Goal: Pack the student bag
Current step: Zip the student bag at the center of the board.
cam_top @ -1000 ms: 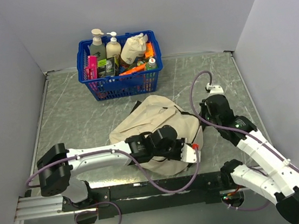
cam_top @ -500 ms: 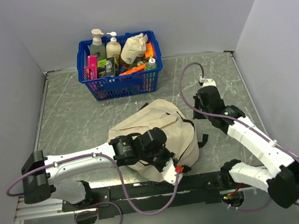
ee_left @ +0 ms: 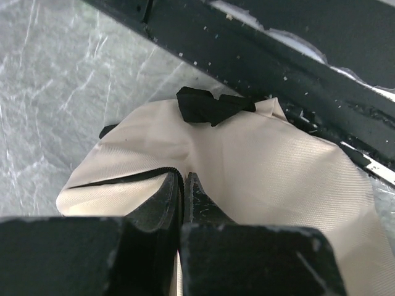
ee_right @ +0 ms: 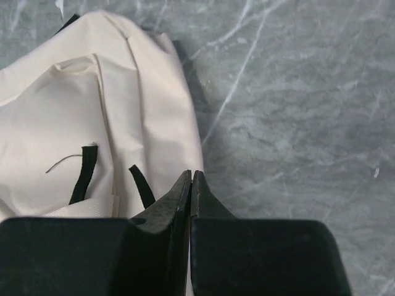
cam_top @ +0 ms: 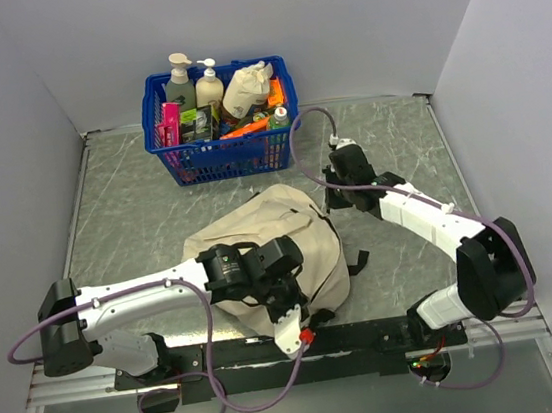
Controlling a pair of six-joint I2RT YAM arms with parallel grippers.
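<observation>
The student bag [cam_top: 279, 228], beige fabric with a black zipper, lies slumped on the table's near middle. My left gripper [cam_top: 286, 304] is at its near side, close to the black rail. In the left wrist view the left gripper [ee_left: 183, 179] is shut on the bag [ee_left: 278, 166] at its black zipper edge. My right gripper [cam_top: 329, 188] is at the bag's far right edge. In the right wrist view the right gripper [ee_right: 190, 177] is shut, tips at the border of bag [ee_right: 62, 123] and table; no fabric shows between them.
A blue plastic basket [cam_top: 149, 111] full of bottles and packets stands at the back. The black rail [cam_top: 234, 353] runs along the near edge, just beyond the bag in the left wrist view [ee_left: 278, 55]. A black strap end [cam_top: 356, 260] lies right of the bag.
The left gripper has dragged the bag left and toward the rail. The right gripper has swung left and farther back, staying at the bag's right edge.
</observation>
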